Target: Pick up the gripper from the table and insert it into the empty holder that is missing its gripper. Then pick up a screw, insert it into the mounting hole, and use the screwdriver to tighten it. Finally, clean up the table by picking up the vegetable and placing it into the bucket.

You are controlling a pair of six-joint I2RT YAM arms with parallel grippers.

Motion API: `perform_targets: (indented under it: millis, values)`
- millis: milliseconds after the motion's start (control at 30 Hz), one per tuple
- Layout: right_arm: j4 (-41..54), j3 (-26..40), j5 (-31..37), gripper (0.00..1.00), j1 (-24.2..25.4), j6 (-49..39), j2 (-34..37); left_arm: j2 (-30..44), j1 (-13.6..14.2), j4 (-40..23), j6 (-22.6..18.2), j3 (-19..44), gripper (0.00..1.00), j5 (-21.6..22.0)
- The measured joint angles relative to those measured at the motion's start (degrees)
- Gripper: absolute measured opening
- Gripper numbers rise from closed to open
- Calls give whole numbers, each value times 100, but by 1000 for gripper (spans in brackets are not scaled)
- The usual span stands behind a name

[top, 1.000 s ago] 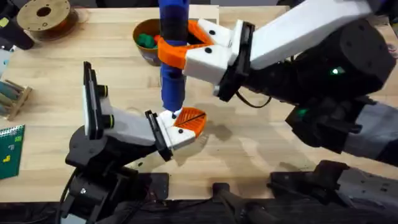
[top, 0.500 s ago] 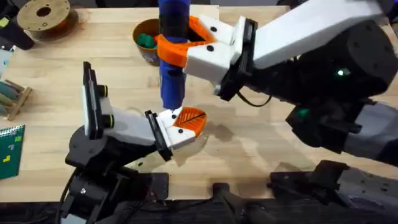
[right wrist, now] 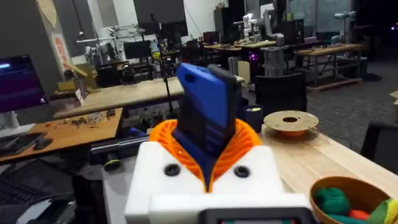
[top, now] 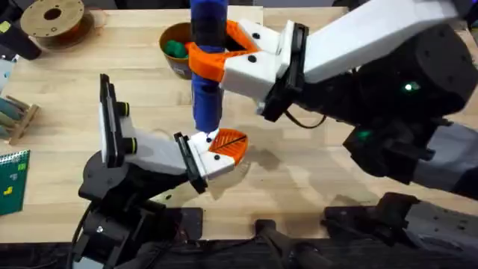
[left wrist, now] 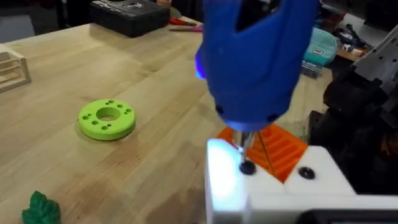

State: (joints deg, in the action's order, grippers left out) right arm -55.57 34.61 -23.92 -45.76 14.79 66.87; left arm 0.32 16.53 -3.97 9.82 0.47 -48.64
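While the right pincer (top: 216,56) stays clamped on the blue screwdriver (top: 208,67), the tool stands upright with its thin bit down on a dark screw (left wrist: 247,167) in the white holder (left wrist: 273,186). The orange gripper (top: 230,143) sits seated in that holder, just beside the bit. The holder belongs to the left pincer (top: 213,153); its fingers are together. Beyond the screwdriver, the bucket (top: 173,61) rests on the counter (top: 75,90), holding green and reddish toy pieces. A bright green disc (left wrist: 106,118) lies flat on the counter beside the holder, and the dark green vegetable (left wrist: 41,207) lies nearer, outside the bucket.
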Motion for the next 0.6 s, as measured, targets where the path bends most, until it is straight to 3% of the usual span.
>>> perform_targets:
  millis: [600]
  values:
    - [39,0,-1,30,0,66,2,0,0,0,0,0,10,0]
